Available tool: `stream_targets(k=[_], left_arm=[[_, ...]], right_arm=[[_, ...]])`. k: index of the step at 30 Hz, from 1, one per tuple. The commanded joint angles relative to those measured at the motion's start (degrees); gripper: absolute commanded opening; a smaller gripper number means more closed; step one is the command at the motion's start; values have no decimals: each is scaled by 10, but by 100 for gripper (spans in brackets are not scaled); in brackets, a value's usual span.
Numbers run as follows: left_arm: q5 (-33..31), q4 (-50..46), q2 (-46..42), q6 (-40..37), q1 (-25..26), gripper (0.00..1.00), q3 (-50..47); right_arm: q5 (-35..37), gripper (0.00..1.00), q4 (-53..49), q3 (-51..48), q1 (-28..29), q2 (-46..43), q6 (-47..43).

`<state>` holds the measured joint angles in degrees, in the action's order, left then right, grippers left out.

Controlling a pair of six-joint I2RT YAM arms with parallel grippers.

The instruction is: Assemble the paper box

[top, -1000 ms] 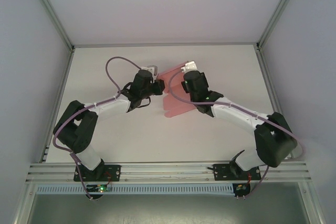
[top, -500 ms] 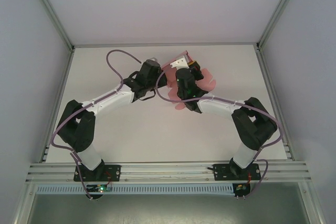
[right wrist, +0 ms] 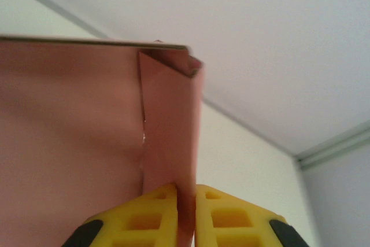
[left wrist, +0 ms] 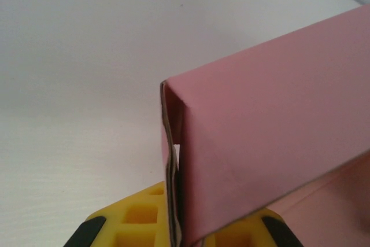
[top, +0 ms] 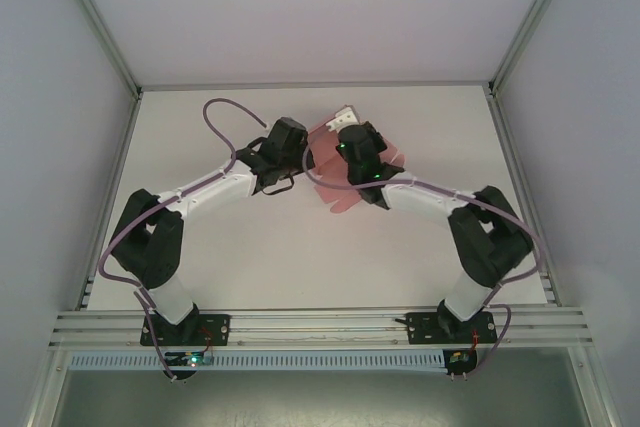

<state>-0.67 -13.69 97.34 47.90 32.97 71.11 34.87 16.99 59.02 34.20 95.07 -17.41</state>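
The paper box (top: 338,195) is a pink die-cut card, partly folded and held above the table between both arms. My left gripper (top: 307,154) comes in from the left and is shut on the card's folded edge. In the left wrist view the yellow fingers (left wrist: 136,224) pinch the doubled edge of the paper box (left wrist: 272,131). My right gripper (top: 343,124) reaches from the right and is shut on a narrow folded flap. In the right wrist view that flap of the paper box (right wrist: 170,125) runs up from between the yellow pads (right wrist: 231,221). Rounded flaps stick out at the lower middle and at the right.
The white table (top: 250,247) lies under the arms, with grey enclosure walls and aluminium rails (top: 320,322) around it. A purple cable (top: 222,117) loops above the left arm. Both arm bases sit at the near edge.
The right arm has folded in and its gripper has turned towards the back left, swinging the pink card round. The left gripper stayed about where it was and kept its hold.
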Motion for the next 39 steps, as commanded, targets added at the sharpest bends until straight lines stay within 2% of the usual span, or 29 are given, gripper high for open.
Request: stream_targets(k=[1, 2, 6, 8, 12, 14, 15, 16, 19, 23, 25, 27, 29, 33, 37, 39], left_arm=[[-11, -35, -15, -34, -14, 0, -26], [-11, -22, -20, -38, -14, 0, -29], [-18, -1, -40, -57, -14, 0, -33], [-24, 0, -47, -62, -14, 0, -36], [-25, 0, -53, -80, -14, 0, -40], [-18, 11, -57, -97, -14, 0, -47], [-12, 17, -60, -110, -14, 0, -50], [-8, 23, -63, -125, -14, 0, -53], [11, 35, -66, -215, -15, 0, -52], [41, 47, -66, -415, -19, 0, -47], [54, 56, -67, -467, -33, 0, -45], [114, 44, -69, -517, -54, 0, -34], [146, 22, -71, -583, -66, 0, -21], [180, -72, -55, -777, -67, 0, 25], [180, -224, -8, -923, -66, 0, 127], [173, -269, 16, -999, -59, 0, 163]], right_arm=[[-200, 22, -73, -16, -56, -61, 115], [-231, 30, -73, -21, -55, -69, 114], [-301, 43, -84, -31, -60, -100, 124], [-334, 53, -88, -35, -65, -117, 121], [-355, 71, -90, -43, -72, -154, 122], [-363, 76, -92, -47, -77, -174, 125], [-365, 85, -91, -51, -80, -184, 132], [-371, 98, -90, -55, -84, -195, 140], [-415, 98, -81, -76, -106, -234, 181], [-465, 98, -67, -120, -154, -302, 266], [-476, 98, -72, -141, -175, -336, 292], [-481, 98, -92, -158, -195, -373, 303], [-484, 98, -120, -173, -211, -407, 304], [-477, 98, -171, -190, -230, -459, 301], [-482, 98, -210, -204, -238, -503, 278], [-477, 98, -218, -213, -242, -521, 271]])
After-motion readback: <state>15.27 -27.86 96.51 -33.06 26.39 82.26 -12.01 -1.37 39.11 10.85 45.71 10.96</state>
